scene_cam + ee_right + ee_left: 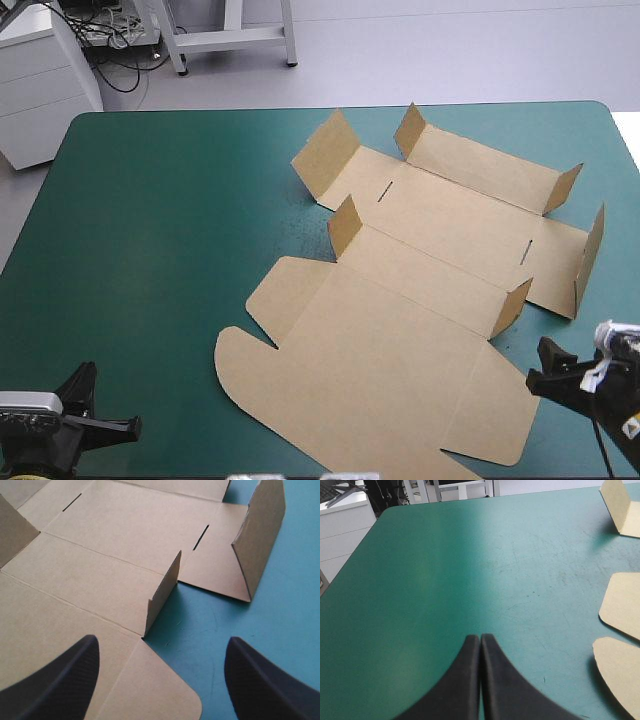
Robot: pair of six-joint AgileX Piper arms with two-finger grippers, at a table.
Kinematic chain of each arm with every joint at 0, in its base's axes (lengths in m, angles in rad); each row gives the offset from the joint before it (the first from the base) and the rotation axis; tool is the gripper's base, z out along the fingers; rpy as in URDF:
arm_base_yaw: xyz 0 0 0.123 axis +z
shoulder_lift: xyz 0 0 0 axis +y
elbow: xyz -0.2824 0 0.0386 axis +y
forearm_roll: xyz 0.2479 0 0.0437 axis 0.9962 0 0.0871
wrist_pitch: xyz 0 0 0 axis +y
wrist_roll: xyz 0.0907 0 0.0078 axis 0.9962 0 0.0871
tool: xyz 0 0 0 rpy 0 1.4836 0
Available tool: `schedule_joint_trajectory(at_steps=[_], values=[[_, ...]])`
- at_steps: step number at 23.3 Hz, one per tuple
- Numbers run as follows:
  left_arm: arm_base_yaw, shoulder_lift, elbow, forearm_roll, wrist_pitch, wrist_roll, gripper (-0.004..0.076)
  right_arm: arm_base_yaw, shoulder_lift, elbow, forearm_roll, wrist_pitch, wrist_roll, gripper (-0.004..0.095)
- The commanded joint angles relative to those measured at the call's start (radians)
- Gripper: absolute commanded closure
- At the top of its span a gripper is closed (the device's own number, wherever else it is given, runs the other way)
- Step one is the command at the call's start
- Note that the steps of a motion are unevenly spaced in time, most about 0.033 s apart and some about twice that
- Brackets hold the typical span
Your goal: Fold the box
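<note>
left gripper (480, 639): two broad black curved fin-shaped fingers (462, 685), smooth matte faces, narrow tips | right gripper (162, 640): same black fin-shaped fingers (60, 680), finely grained surface, rounded tips | right arm (600, 395), table (150, 250) 4 o'clock: black housing, small yellow marking | left arm (70, 435), table 7 o'clock: black housing

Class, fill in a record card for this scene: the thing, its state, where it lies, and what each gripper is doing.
thing: box, a cut sheet of brown board
state: mostly flat; several small flaps stand up; two slots cut in it
place: right half of the teal-green table cover
left gripper: shut, over bare cover, box off to one side, apart from it
right gripper: open, at the box's near right corner, one finger over the board, the other over the cover
</note>
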Motion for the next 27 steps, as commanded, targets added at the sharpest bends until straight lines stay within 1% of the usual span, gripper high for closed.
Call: schedule_joint_trajectory(at_steps=[1,5,6,11,13,19,23,27], values=[[-0.005,-0.017,-0.025,-0.003,-0.074,-0.008,0.0756,-0.007,0.173,-0.111,0.035,-0.008,0.043,0.0255],[-0.005,-0.017,-0.025,-0.003,-0.074,-0.008,0.0756,-0.007,0.343,-0.2,0.043,0.047,0.074,0.0255],[-0.005,-0.017,-0.025,-0.003,-0.074,-0.008,0.0756,-0.007,0.414,-0.24,0.043,0.052,0.093,0.0255],[-0.005,-0.017,-0.025,-0.003,-0.074,-0.008,0.0756,-0.007,0.582,-0.33,0.041,0.055,0.198,0.0255],[-0.005,-0.017,-0.025,-0.003,-0.074,-0.008,0.0756,-0.007,0.664,-0.356,0.041,0.071,0.205,0.0255],[-0.005,-0.017,-0.025,-0.003,-0.074,-0.008,0.0756,-0.007,0.923,-0.364,0.032,0.077,0.254,0.0255],[-0.005,-0.017,-0.025,-0.003,-0.074,-0.008,0.0756,-0.007,1.02,-0.364,0.036,0.078,0.254,0.0255],[-0.005,-0.017,-0.025,-0.003,-0.074,-0.008,0.0756,-0.007,1.093,-0.364,0.082,0.08,0.254,0.0255]])
